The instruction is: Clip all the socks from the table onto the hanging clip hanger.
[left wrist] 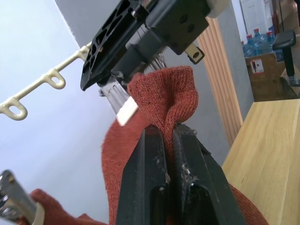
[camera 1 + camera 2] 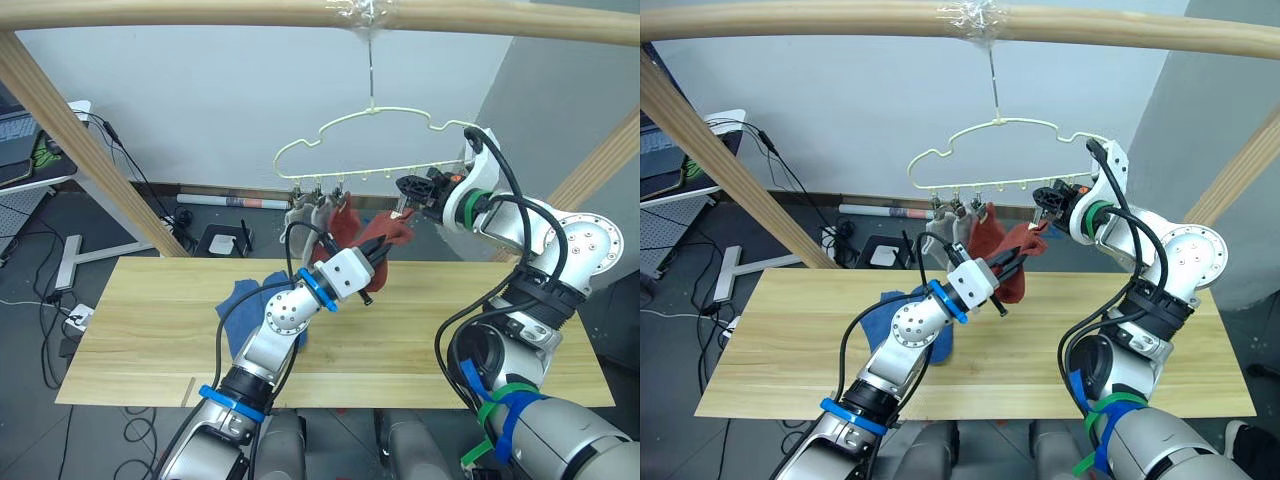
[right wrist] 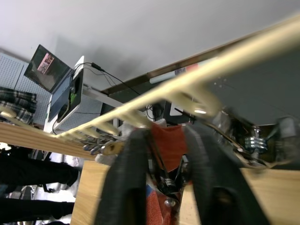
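The pale yellow clip hanger [image 2: 350, 125] hangs from the top pole. Two grey socks [image 2: 305, 215] and one rust-red sock [image 2: 345, 225] hang from its left clips. My left gripper [image 2: 383, 245] is raised under the bar, shut on the cuff of a second rust-red sock [image 1: 161, 91]. My right gripper [image 2: 408, 195] is at the bar just above that cuff, its fingers [image 3: 129, 173] closed around a metal clip [image 1: 112, 89]. Blue socks [image 2: 245, 300] lie bunched on the table [image 2: 130, 340], partly hidden behind my left arm.
A round wooden pole [image 2: 200, 12] spans the top and a slanted pole [image 2: 80, 140] runs down on the left. Another slanted pole [image 2: 600, 165] stands at the right. Cables and a stand [image 2: 70, 265] sit on the floor beyond the table.
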Action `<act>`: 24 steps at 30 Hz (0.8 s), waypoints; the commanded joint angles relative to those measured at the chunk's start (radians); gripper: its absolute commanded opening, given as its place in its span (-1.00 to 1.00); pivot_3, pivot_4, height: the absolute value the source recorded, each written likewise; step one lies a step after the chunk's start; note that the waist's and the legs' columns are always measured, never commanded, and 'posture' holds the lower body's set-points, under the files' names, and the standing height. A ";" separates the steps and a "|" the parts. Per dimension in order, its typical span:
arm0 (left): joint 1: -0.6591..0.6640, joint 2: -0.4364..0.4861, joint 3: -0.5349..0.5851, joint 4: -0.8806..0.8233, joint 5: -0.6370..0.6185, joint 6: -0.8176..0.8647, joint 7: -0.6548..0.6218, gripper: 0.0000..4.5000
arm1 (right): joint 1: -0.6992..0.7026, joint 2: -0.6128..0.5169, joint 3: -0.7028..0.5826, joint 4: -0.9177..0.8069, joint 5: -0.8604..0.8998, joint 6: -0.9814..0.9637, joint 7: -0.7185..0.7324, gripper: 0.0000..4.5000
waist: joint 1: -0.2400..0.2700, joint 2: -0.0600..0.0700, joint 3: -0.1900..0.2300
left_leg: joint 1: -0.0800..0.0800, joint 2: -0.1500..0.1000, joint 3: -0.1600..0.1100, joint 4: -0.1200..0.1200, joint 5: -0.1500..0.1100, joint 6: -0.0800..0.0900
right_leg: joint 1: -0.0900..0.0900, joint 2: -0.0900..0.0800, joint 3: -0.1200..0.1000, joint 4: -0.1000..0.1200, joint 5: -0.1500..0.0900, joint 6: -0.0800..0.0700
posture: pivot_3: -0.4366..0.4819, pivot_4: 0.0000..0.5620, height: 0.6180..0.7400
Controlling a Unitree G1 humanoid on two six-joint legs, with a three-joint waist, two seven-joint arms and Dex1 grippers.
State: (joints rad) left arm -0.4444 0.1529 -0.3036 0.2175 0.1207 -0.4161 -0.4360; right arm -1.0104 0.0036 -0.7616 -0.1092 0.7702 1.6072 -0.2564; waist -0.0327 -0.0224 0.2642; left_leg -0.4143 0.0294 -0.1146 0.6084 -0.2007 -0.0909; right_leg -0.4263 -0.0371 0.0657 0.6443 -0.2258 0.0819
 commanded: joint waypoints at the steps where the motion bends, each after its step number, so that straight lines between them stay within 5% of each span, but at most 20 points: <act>1: -0.018 -0.007 0.012 -0.003 -0.007 -0.024 0.007 -1.00 | -0.006 -0.011 -0.025 -0.010 0.053 0.007 -0.030 0.15 | -0.003 0.000 0.000 | -0.001 0.000 0.000 0.000 0.000 0.000 | -0.001 0.000 0.000 0.000 0.000 0.000 | -0.13 -0.29 1.00; 6: -0.039 -0.010 0.012 0.026 -0.009 -0.022 0.001 -1.00 | -0.019 -0.037 -0.054 0.014 0.305 0.007 -0.031 0.97 | -0.012 0.000 0.000 | -0.002 0.000 0.000 0.000 0.000 0.000 | -0.003 0.000 0.000 0.001 0.000 0.000 | -0.15 -0.27 1.00; 11: -0.062 -0.015 0.026 0.064 -0.024 -0.013 0.002 -1.00 | 0.065 -0.175 0.038 -0.019 0.557 0.007 -0.044 0.99 | -0.022 0.000 0.000 | -0.003 0.000 0.000 0.000 0.000 0.001 | -0.003 0.000 0.001 0.001 0.000 0.000 | -0.17 -0.24 1.00; 16: -0.069 -0.019 0.045 0.076 -0.072 0.020 -0.029 -0.37 | 0.205 -0.336 0.150 -0.176 0.598 -0.013 0.044 1.00 | -0.027 0.001 0.000 | -0.003 0.000 0.001 0.000 0.000 0.001 | -0.004 0.000 0.001 0.001 0.000 0.000 | -0.18 -0.22 1.00; 24: -0.014 0.041 0.102 -0.014 -0.167 0.150 -0.110 0.74 | 0.477 -0.445 0.477 -0.496 0.273 -0.368 0.220 1.00 | -0.052 0.001 0.000 | -0.002 0.001 0.001 0.000 0.000 0.001 | -0.004 0.001 0.002 0.001 -0.002 0.005 | -0.15 -0.18 1.00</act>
State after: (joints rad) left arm -0.4675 0.1847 -0.2257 0.2600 -0.0189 -0.2840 -0.5299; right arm -0.5408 -0.4315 -0.3331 -0.5437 1.1095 1.3291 -0.0735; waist -0.0850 -0.0214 0.2644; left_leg -0.4162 0.0301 -0.1132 0.6084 -0.2004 -0.0896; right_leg -0.4308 -0.0359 0.0681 0.6457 -0.2281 0.0873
